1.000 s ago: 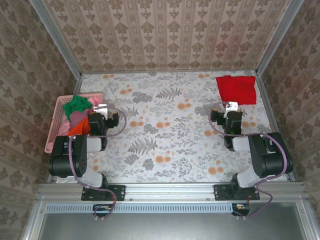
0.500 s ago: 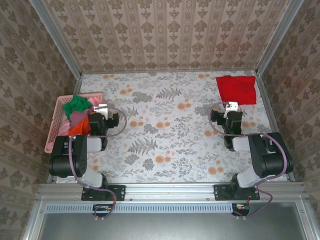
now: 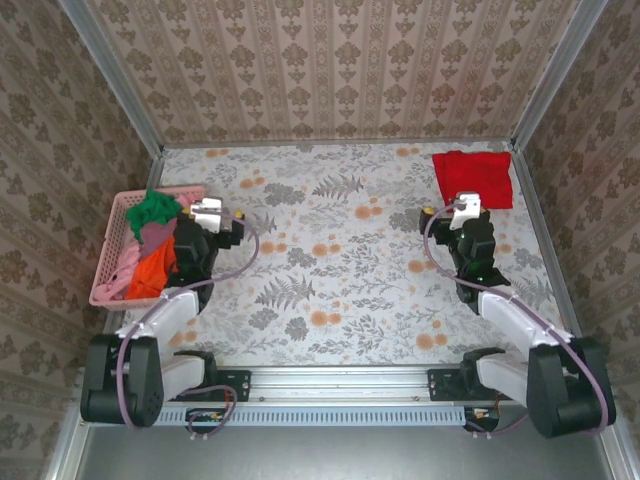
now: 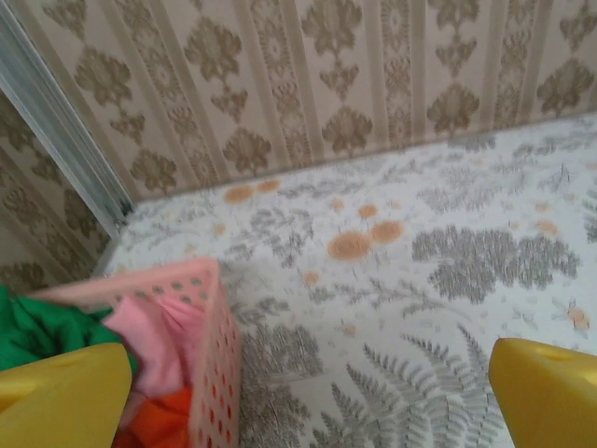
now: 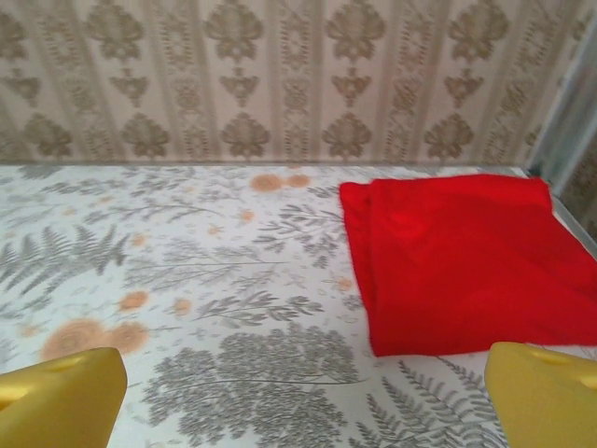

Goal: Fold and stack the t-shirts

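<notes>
So the floral counter (image 3: pixel 330 260) sits inside a booth of brown damask wallpaper (image 3: pixel 330 70), with a metal post (image 4: pixel 56 121) in the corner. The pink lattice basket (image 3: pixel 105 265) sits at the left edge of the counter, and it's stuffed. There's a green t-shirt (image 3: pixel 150 210) at the far end, a pink t-shirt (image 4: pixel 154 345) bunched in the middle and an orange t-shirt (image 3: pixel 152 270) at the near end, all crumpled.

The left pincer (image 4: pixel 305 397) is wide open with nothing in it. It hangs right at the basket's inner wall, one yellow finger (image 4: pixel 61 397) over the clothes and the other over bare counter.

The red t-shirt (image 5: pixel 466 271) is already folded flat in the far right corner. The right pincer (image 5: pixel 303 397) is also spread open and empty. It points at that shirt from just short of it, not touching.
</notes>
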{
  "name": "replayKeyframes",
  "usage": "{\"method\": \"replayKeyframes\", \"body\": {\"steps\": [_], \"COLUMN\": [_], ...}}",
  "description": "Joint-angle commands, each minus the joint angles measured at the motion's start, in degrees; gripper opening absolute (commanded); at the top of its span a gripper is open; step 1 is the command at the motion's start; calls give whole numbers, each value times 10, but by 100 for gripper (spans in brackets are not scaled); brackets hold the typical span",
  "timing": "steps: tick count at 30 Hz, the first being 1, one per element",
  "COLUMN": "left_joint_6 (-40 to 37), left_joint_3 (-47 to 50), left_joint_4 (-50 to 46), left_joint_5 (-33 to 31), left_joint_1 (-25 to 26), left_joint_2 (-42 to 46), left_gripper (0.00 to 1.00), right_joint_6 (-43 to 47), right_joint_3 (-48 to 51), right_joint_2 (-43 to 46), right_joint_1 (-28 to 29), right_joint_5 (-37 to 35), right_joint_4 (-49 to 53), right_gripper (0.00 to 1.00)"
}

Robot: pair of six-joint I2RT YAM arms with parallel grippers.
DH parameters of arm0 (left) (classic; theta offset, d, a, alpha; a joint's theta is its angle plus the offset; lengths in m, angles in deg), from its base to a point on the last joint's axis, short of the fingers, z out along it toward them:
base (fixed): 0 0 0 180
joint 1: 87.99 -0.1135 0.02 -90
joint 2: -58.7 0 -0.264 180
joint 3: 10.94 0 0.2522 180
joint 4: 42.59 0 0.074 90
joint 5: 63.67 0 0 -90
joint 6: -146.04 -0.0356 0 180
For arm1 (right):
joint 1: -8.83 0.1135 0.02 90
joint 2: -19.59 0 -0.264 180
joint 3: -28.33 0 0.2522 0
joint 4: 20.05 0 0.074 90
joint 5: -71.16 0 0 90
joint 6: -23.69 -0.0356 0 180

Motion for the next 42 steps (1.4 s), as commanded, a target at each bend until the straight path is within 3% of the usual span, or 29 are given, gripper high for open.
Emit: {"method": "replayKeyframes", "body": {"steps": [1, 3, 10, 14, 18, 23, 30, 37, 38, 42], "left_joint_6": [36, 100, 290, 419, 530, 586, 575, 578, 582, 588], "left_joint_3": [-55, -97, -224, -274, -273, -226, -185, -184, -183, -173], "left_joint_4": [-99, -156, -406, -580, -702, -744, -703, -665, -662, -643], "left_joint_5": [-37, -88, -157, -245, -302, -301, -256, -208, -205, -208], "left_joint_1": [-2, -18, -105, -120, -121, -122, -162, -179, -180, -181], "left_joint_2": [33, 38, 1, -25, -25, -12, -26, -63, -66, -57], "left_gripper": [100, 100, 100, 100, 100, 100, 98, 66, 58, 8], "right_joint_6": [30, 34, 29, 51, 57, 50, 65, 88, 92, 93], "right_joint_3": [-47, -71, -153, -198, -235, -280, -333, -356, -357, -352], "right_joint_2": [39, 50, 24, -18, -65, -111, -161, -175, -175, -175], "right_joint_1": [33, 60, 178, 244, 275, 303, 342, 369, 372, 374], "right_joint_5": [34, 56, 127, 135, 141, 177, 203, 237, 251, 267], "right_joint_4": [98, 126, 175, 193, 204, 223, 241, 244, 247, 237], "right_gripper": [100, 100, 100, 100, 100, 100, 100, 100, 100, 100]}}
